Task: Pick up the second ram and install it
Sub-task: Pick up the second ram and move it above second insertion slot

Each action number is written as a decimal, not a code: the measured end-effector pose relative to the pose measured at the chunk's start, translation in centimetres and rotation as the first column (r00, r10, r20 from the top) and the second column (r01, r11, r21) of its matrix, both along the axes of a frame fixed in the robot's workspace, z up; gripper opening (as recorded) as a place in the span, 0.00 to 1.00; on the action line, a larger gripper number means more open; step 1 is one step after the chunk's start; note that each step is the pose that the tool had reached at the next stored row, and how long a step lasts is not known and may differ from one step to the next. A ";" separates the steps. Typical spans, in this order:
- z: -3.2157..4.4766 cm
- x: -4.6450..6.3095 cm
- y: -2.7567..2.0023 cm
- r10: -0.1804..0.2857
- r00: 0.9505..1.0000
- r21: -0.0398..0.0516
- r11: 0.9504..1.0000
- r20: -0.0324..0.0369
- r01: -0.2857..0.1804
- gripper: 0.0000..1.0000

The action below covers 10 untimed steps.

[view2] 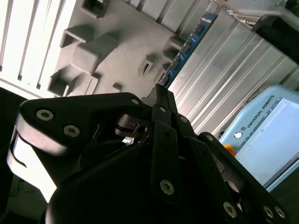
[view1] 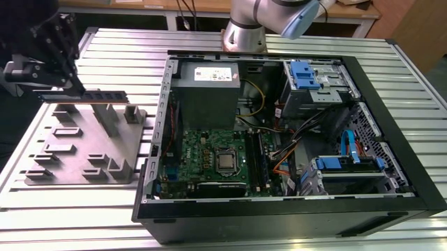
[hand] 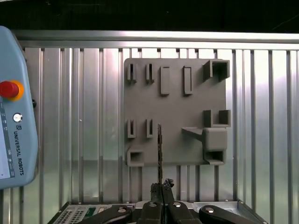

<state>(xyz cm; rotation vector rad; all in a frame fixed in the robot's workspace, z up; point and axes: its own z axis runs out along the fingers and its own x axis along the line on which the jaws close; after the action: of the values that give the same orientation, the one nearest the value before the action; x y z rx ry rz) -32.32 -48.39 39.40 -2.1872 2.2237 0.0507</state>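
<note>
Jaws on second ram (view1: 104,95) above fixture (view1: 77,142)

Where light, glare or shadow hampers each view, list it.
Exterior view: the gripper is a dark silhouette holding the second ram; the table slats shine. Second wrist view: strong glare on the slats, gripper body in shadow. First wrist view: even light on the grey fixture plate, streaky reflections on the slats, blackness beyond the table.

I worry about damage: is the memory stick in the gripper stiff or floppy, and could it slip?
The second ram is likely stiff: it juts straight from the gripper without sagging. Held near its middle, it may pivot if bumped. Thin edge-on, it is probably light.
</note>
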 end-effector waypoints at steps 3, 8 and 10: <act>-0.01 0.9 0.00 0.000 1.000 0.000 1.000 0.000 0.000 0.08; -0.03 2.5 0.00 0.000 1.000 0.000 1.000 0.000 0.000 0.08; -0.05 3.1 0.00 0.000 1.000 0.000 1.000 0.000 0.000 0.08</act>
<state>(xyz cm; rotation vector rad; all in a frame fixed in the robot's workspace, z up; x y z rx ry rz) -29.22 -48.39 39.35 -2.1868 2.2241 0.0506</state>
